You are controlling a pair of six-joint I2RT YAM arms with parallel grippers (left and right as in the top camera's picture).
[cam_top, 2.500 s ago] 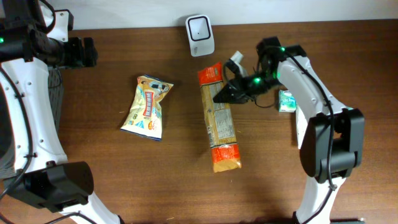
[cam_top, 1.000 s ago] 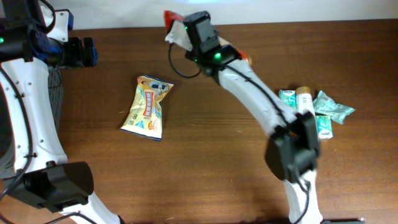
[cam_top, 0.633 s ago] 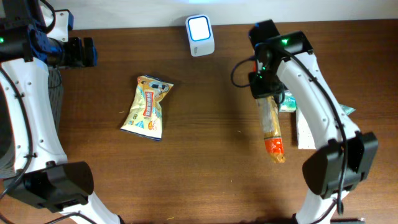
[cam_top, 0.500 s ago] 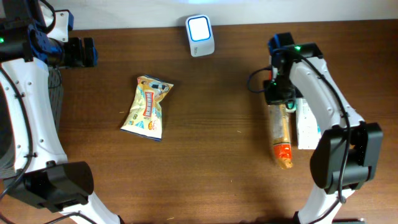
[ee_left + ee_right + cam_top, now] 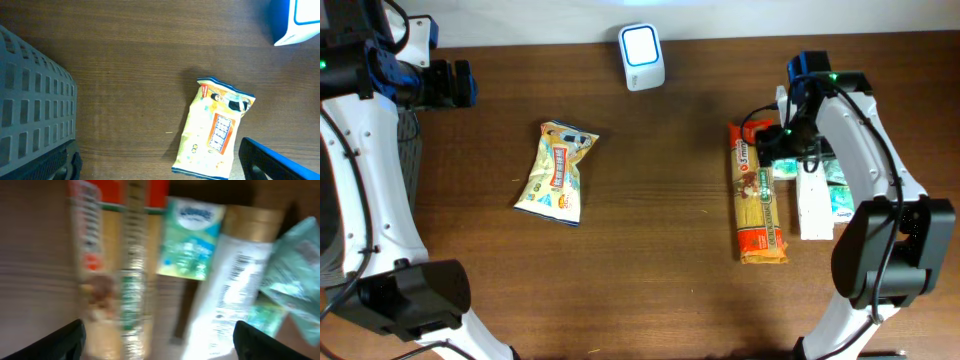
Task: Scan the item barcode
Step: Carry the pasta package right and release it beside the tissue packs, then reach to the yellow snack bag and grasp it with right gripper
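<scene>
Snack bag [image 5: 557, 172]: long axis front-to-back on desk [image 5: 650, 260]; released left pincer [image 5: 463, 83] nearer; right pincer [image 5: 780, 140] released beside pasta packet [image 5: 758, 205].

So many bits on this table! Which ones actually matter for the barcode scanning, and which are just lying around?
Likely part of the job: barcode scanner; pasta packet; snack bag, probably awaiting its scan.

Just lying about, it seems: white tube; green packets; grey basket.
</scene>
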